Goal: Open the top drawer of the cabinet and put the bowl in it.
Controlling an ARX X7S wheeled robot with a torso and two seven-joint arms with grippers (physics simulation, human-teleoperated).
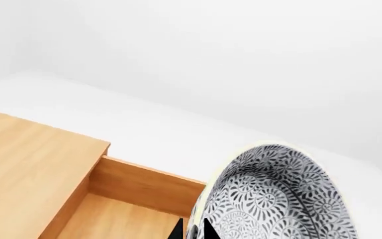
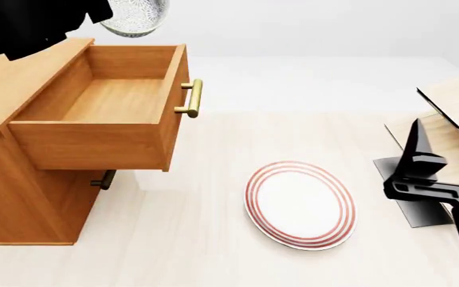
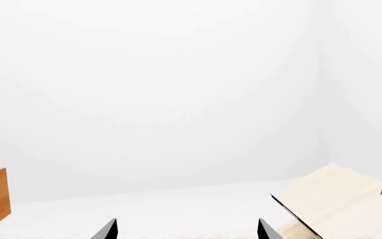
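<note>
the top drawer [image 2: 94, 113] of the cabinet [image 2: 22, 197] is standing pulled well out, its shallow wooden box lying bare, so the opening step looks done and the placing step is in hand. the bowl [image 2: 134, 17] is hanging in the air above the far back corner of the drawer, carried by the left gripper [image 1: 192, 231]; in the left wrist view the black fingers [image 1: 210, 230] are pinching the speckled rim, one tip inside and one outside, which is why the bowl is sitting tilted, its patterned inside turned toward that camera. it is being held high, probably so that its base is clearing the drawer's walls before going down. the next move likely calls for bringing it over the middle of the box and lowering; a rim grip on a tilted bowl could let it tip on release.

the right gripper [image 3: 186, 231] is waiting well apart at the right, fingers spread and holding nothing, keeping clear of the drawer. the red-ringed plate [image 2: 300, 204] is lying on the pale surface [image 2: 213, 239], between cabinet and right arm, and the pale rack [image 2: 453, 101] is sitting beyond.
</note>
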